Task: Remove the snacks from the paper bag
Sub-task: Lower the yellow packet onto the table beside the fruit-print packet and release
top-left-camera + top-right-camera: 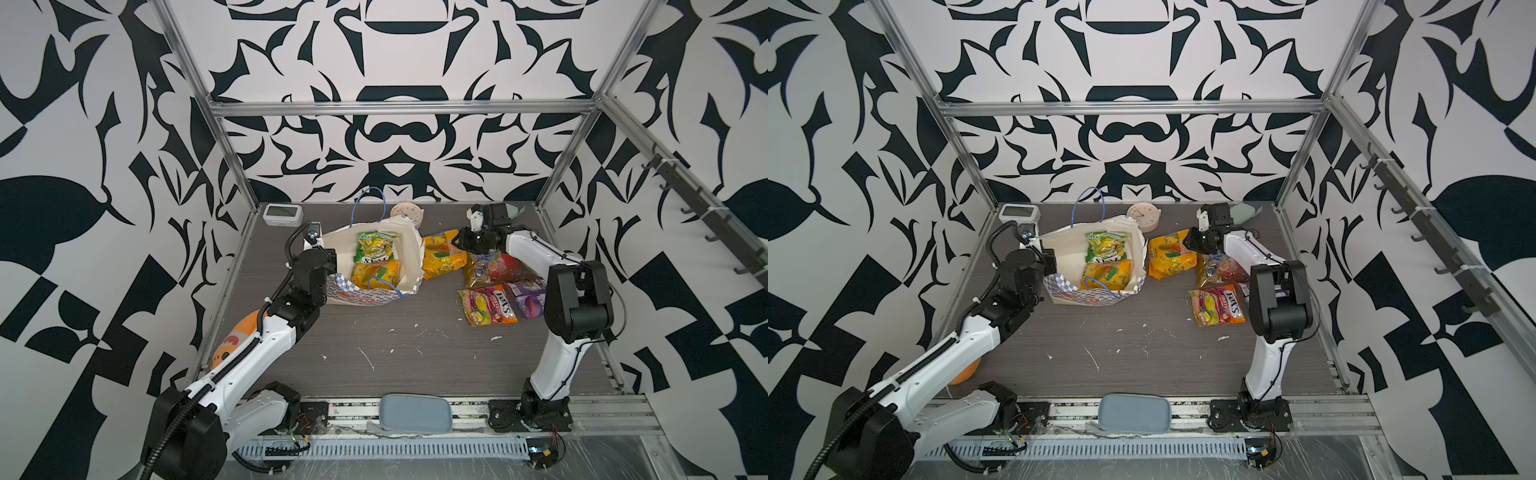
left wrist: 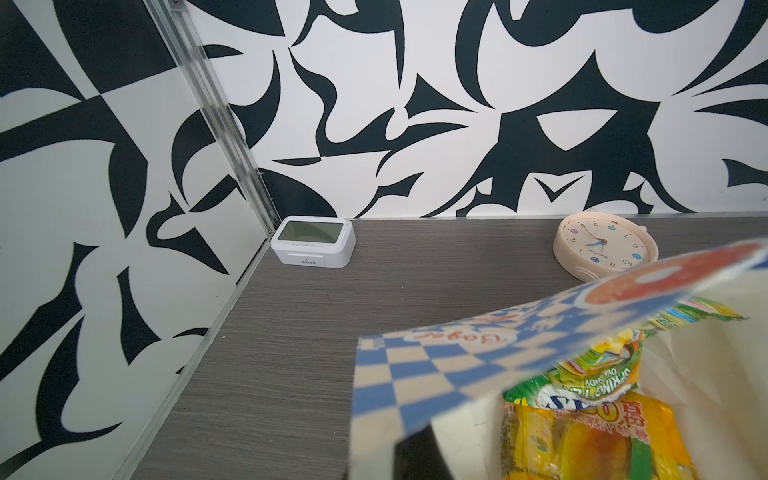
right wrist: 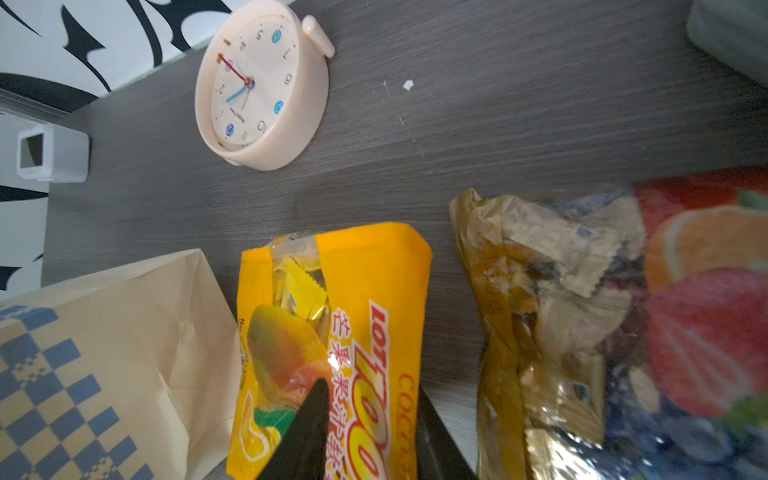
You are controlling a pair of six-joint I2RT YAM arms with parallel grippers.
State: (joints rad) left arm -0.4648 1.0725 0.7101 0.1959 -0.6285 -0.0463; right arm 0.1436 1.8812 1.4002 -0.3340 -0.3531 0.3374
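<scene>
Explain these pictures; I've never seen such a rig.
Two robot arms with pincer grippers work at a table. Two pictures look down from above; two come from cameras on the arms' wrists. The left gripper is shut on the rim of the paper bag. Inside lie a green packet and a yellow packet. The right gripper is open over a second yellow packet beside the bag. A multicoloured pack, a pink packet and a purple packet lie nearby; a round clock and a digital clock sit behind.
</scene>
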